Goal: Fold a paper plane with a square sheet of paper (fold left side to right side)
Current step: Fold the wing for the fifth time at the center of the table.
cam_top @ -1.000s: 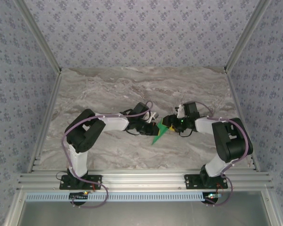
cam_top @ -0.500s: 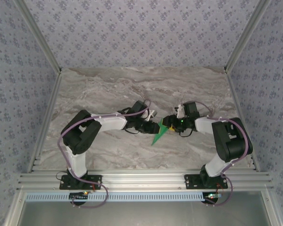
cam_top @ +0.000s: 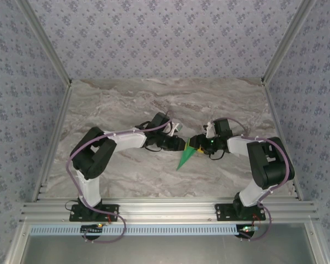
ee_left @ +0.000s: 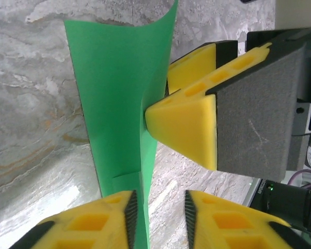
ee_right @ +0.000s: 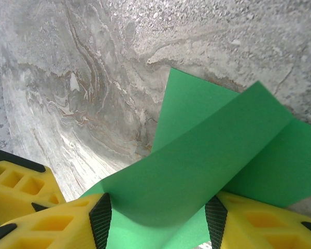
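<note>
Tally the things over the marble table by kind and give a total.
Bright green folded paper sheet: 1
Black-and-white robot arms: 2 (left arm, right arm)
Yellow-fingered grippers: 2 (left gripper, right gripper)
Total: 5

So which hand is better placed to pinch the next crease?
Left, probably: the left hand straddles the paper with fingers open, ready to pinch; the right hand is busy holding it up.

Left pincer (ee_left: 158,207) gap half taken by upright green paper (ee_left: 119,88), right pincer (ee_left: 189,122) crowding just ahead, bare surface (cam_top: 154,99) wide open beyond both pincers, patterned walls (cam_top: 165,38) well off.
</note>
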Motion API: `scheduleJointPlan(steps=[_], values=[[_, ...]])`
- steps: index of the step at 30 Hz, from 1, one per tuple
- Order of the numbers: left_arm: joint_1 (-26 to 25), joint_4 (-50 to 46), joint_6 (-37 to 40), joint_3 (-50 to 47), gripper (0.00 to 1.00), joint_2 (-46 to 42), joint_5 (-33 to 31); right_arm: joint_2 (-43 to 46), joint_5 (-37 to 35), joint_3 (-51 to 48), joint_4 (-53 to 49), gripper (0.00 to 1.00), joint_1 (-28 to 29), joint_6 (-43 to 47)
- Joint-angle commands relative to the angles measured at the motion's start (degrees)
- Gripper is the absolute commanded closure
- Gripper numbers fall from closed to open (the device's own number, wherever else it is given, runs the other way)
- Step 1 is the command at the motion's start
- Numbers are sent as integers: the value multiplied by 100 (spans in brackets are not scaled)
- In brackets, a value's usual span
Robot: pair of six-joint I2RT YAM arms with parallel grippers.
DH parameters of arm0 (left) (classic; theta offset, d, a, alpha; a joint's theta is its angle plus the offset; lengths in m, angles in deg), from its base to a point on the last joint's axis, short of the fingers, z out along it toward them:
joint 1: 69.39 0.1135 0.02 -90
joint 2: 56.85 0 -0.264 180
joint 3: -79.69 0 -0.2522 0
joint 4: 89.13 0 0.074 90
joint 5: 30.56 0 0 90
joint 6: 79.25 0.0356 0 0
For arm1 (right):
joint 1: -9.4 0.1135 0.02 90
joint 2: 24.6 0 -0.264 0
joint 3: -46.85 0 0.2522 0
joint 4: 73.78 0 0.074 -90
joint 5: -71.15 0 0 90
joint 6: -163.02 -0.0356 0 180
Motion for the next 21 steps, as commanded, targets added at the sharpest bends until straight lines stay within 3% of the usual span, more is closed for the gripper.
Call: scheduleJointPlan(steps=[1, 13, 21], values=[[31, 26, 119, 280, 74, 201, 181, -274, -245, 31, -143, 46, 73, 231], [49, -56, 251, 464, 95, 414, 180, -52, 57, 19, -24, 42, -27, 180], [59, -9, 269, 464, 98, 465, 278, 90, 259, 39, -26, 35, -229, 143]])
